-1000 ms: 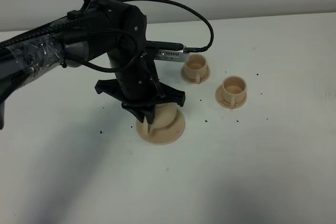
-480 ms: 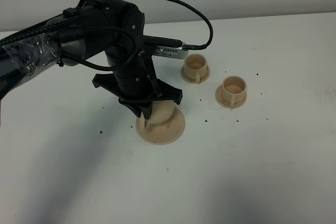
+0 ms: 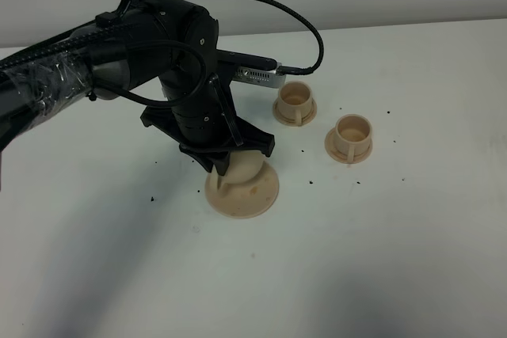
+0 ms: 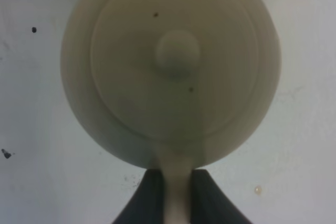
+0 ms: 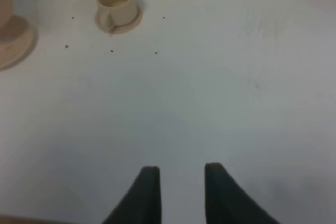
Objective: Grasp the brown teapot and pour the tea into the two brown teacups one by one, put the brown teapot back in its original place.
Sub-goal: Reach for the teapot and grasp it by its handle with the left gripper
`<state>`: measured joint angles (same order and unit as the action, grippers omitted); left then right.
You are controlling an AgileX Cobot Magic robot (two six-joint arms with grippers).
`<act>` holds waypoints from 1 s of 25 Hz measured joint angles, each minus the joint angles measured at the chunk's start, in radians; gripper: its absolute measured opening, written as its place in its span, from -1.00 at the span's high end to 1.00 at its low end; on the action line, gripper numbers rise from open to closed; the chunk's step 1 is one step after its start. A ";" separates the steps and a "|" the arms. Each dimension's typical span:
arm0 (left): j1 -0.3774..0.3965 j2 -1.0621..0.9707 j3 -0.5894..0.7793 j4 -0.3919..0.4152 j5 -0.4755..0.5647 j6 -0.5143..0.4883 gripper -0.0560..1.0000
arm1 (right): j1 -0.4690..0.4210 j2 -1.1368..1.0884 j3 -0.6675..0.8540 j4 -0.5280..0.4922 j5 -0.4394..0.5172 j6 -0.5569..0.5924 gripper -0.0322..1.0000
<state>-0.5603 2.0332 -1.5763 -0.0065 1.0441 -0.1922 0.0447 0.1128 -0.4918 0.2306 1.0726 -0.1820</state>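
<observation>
Our left gripper is clenched on the loop handle of the brown teapot, leaving the spout free to pour. The pot sits over the saucer, perhaps barely clear of it. The two brown teacups stand nearby, and our right gripper hangs released.

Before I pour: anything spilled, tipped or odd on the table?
Amber, wet-looking spots on the saucer and a small amber drop on the table; also dark specks scattered on the table around the saucer and cups, plus two on the teapot lid; I cannot tell what they are. Both cups stand upright, and nothing looks broken.
</observation>
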 joint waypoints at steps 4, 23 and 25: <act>0.000 -0.001 0.015 -0.014 -0.007 0.012 0.60 | 0.000 0.000 0.000 0.000 0.000 0.000 0.47; 0.000 -0.004 0.117 -0.048 -0.118 0.044 0.60 | 0.000 0.000 0.000 0.001 0.000 0.000 0.47; 0.000 -0.005 0.134 -0.051 -0.130 0.046 0.60 | 0.000 0.000 0.000 0.001 0.000 0.000 0.47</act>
<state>-0.5603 2.0280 -1.4426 -0.0577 0.9140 -0.1466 0.0447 0.1128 -0.4918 0.2315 1.0726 -0.1820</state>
